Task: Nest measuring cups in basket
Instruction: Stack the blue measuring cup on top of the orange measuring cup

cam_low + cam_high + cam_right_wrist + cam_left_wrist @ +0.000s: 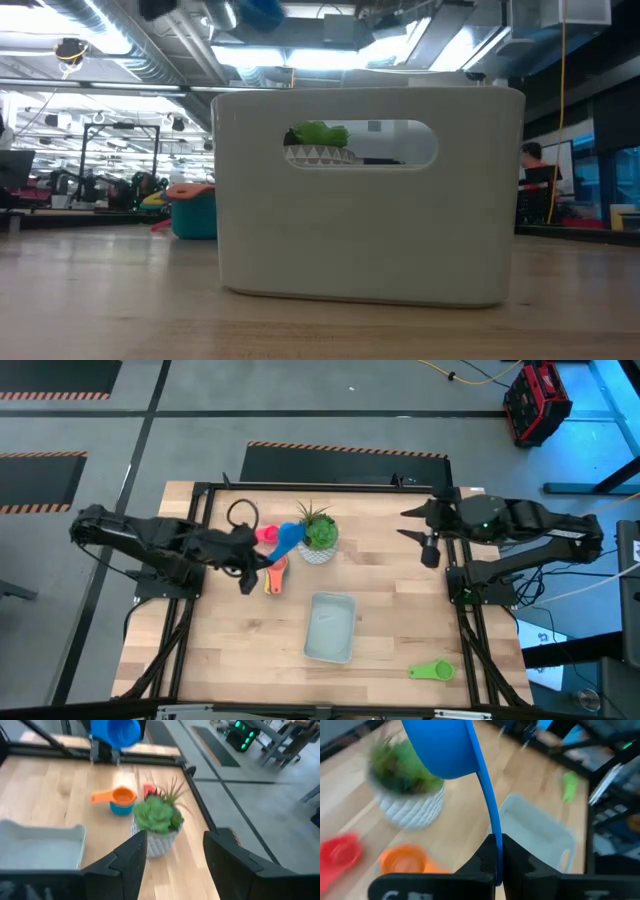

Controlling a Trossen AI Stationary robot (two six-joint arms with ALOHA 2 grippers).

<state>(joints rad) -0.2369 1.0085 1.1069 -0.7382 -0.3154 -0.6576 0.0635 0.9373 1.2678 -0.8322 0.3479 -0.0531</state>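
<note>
Open wooden tabletop (390,610) around a central basket (330,627), with a cluster of obstacles behind it.
Behind the basket stands a potted plant (319,537); just to its left sit stacked cups (276,573), with a blue cup (290,538) held in the air above them. A green cup (432,671) lies alone near the front right corner. The basket's left and right sides are bare wood.

An industrial robotics lab: a pale wooden worktable (380,630) on a grey concrete floor with orange-and-black hazard-striped tape (345,452), exposed silver ceiling ducts (120,40), bright strip lighting.
</note>
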